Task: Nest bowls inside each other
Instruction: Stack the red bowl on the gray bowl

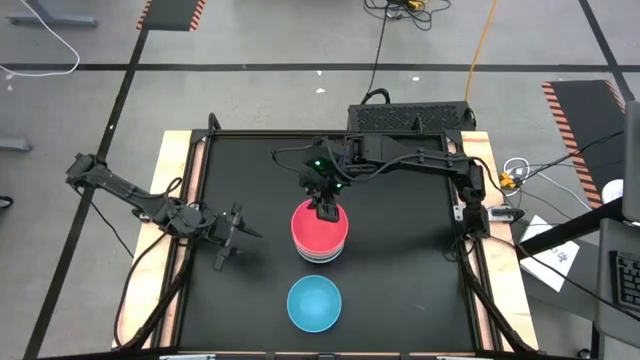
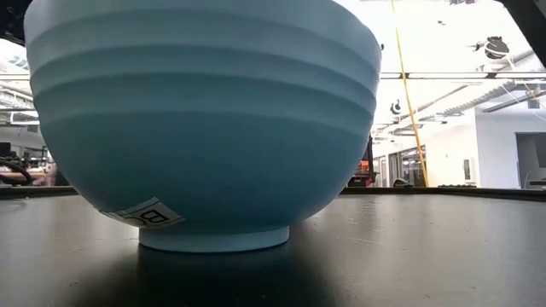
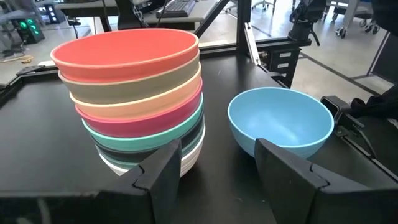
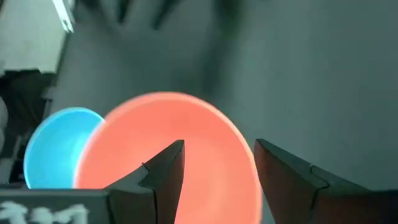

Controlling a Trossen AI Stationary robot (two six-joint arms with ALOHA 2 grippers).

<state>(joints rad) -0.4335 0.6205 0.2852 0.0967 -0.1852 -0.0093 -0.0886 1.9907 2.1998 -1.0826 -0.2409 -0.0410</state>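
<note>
Right gripper (image 4: 214,165) fingers spread, hovering above red bowl (image 1: 318,226) topping nested stack (image 3: 140,99) mid-table (image 1: 400,280). Left gripper (image 3: 214,168) fingers spread, low, beside stack, well apart. Bowls smooth, round, matte plastic-looking. Left wrist view alone shows stack's layers: olive, peach, magenta, teal, black, white. Light blue bowl (image 1: 314,303) alone near stack; low view shows its label (image 2: 147,213).

Hidden, cropped and unreadable parts

From above, the right gripper (image 1: 327,209) covers the far rim of the red bowl (image 1: 318,229), and only thin edges of the bowls stacked beneath show. In the low view the light blue bowl (image 2: 205,119) is cut off at the top, hiding the stack behind it; its label (image 2: 145,213) is unreadable.
</note>
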